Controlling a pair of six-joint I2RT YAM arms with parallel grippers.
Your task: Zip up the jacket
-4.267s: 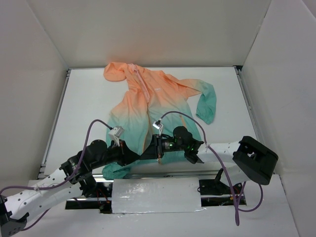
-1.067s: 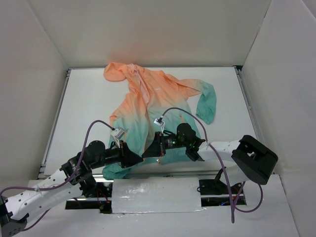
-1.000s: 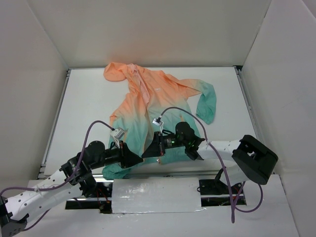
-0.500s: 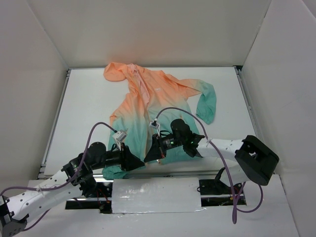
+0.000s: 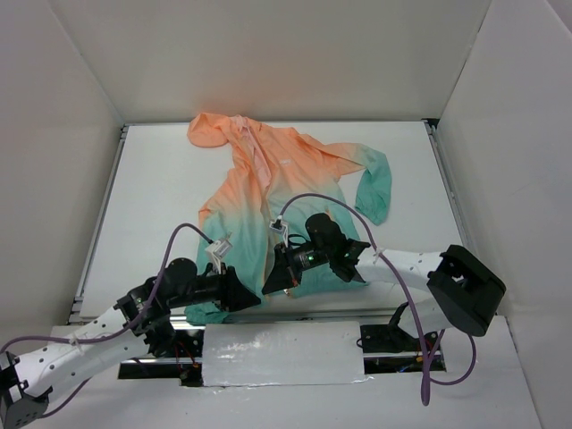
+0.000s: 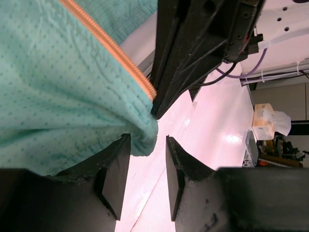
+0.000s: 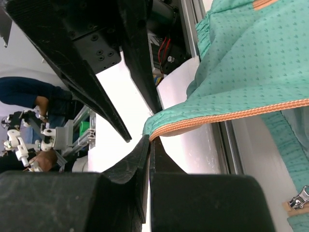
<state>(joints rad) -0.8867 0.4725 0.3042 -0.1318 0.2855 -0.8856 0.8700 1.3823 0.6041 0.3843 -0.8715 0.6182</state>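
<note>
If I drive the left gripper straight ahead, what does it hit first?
The teal hem corner of the jacket, right at the left gripper's open fingertips. Just behind, the right gripper pinches that corner; the gap between is unclear.

Seen from above, the black bodies of the left gripper (image 5: 254,300) and right gripper (image 5: 271,286) cover the near teal hem of the jacket (image 5: 268,188), hiding the lower end of the zipper (image 6: 108,47), while both wrist views crop the fabric.
</note>
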